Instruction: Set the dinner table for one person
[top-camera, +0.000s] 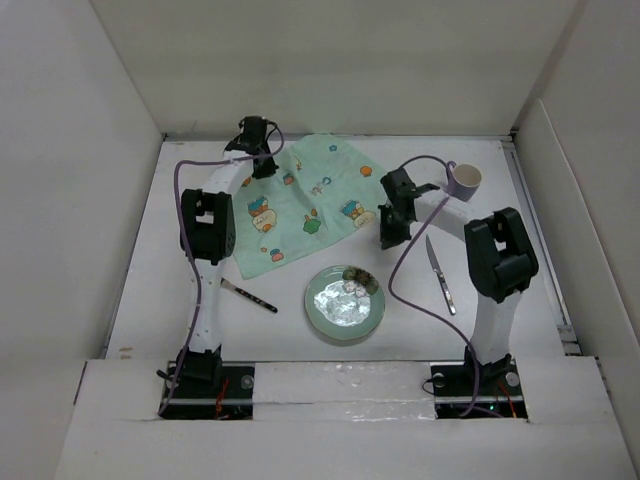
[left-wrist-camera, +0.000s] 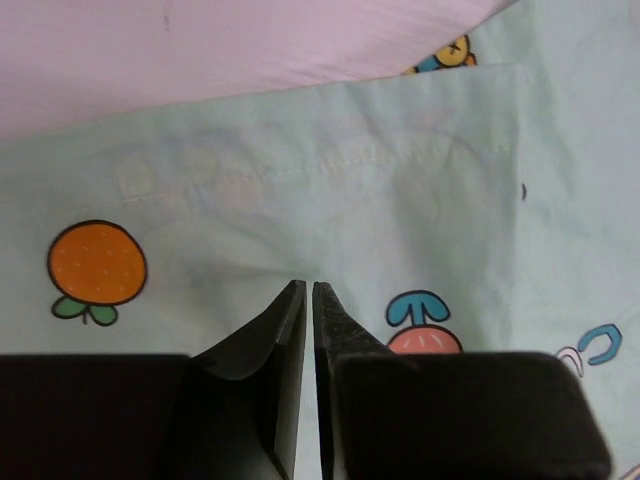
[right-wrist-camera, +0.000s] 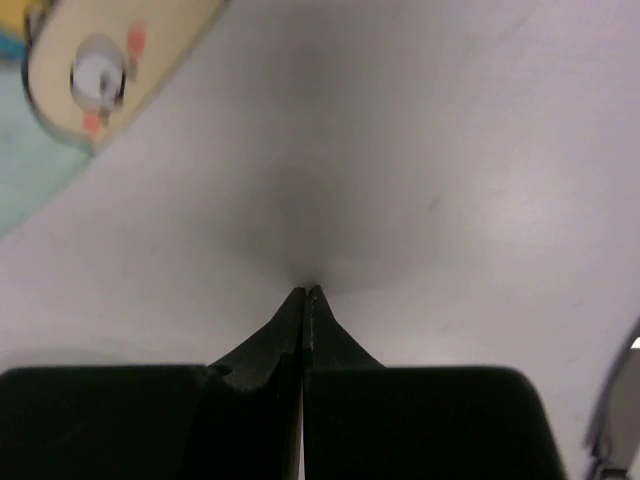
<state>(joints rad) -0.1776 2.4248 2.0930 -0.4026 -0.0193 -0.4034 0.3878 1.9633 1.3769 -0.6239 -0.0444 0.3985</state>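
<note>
The mint-green cartoon placemat (top-camera: 300, 205) lies askew on the white dinner table (top-camera: 500, 250), toward the back. My left gripper (top-camera: 262, 168) is at the cloth's far left edge. In the left wrist view its jaws (left-wrist-camera: 308, 285) stand almost together, tips down on the placemat (left-wrist-camera: 350, 180), with a thin pale strip of cloth between them. My right gripper (top-camera: 386, 238) sits just off the cloth's right corner. The right wrist view shows it (right-wrist-camera: 308, 290) fully shut, tips on the bare table (right-wrist-camera: 420, 150), nothing between them, and the placemat (right-wrist-camera: 20, 170) off to the left.
A pale green plate (top-camera: 312, 305) with small items on its far rim sits front centre. A knife (top-camera: 440, 275) lies right of the plate, and its edge (right-wrist-camera: 615, 410) shows in the right wrist view. A purple mug (top-camera: 466, 179) stands back right. A dark-handled utensil (top-camera: 250, 295) lies front left.
</note>
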